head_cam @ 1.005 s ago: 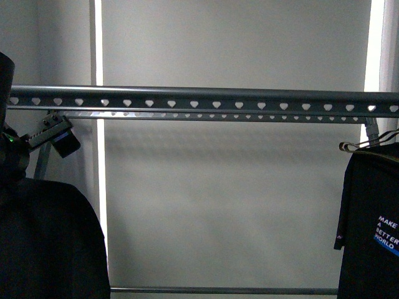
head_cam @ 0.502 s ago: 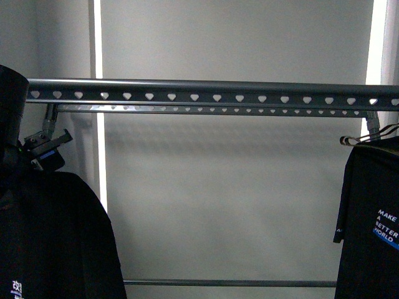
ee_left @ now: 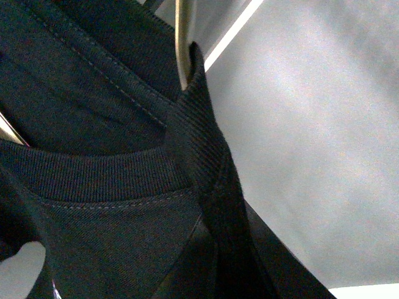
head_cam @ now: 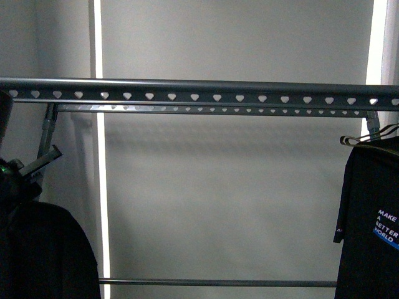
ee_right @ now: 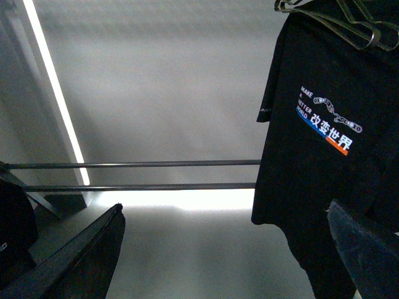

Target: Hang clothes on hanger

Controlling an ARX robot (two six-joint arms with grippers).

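Observation:
The clothes (head_cam: 37, 249), a black T-shirt, hang at the far lower left of the front view, below the hanger (head_cam: 199, 93), a long grey rail with heart-shaped holes. My left gripper (head_cam: 22, 174) is shut on the clothes just under the rail's left end. In the left wrist view the clothes (ee_left: 93, 180) fill the frame with their ribbed collar. A fold of fabric runs into the shut left gripper (ee_left: 215, 255), and a brass wire (ee_left: 182, 43) sits inside the collar. My right gripper (ee_right: 224, 249) is open and empty, low in front of the rack.
A second black printed tee (head_cam: 374, 218) hangs on a wire hanger (head_cam: 368, 137) at the rail's right end; it also shows in the right wrist view (ee_right: 324, 137). A grey leg (head_cam: 45, 134) stands under the rail's left end. Low cross bars (ee_right: 137, 165) run behind.
My left gripper and the clothes have dropped lower and further left than half a second ago. The second tee has not moved.

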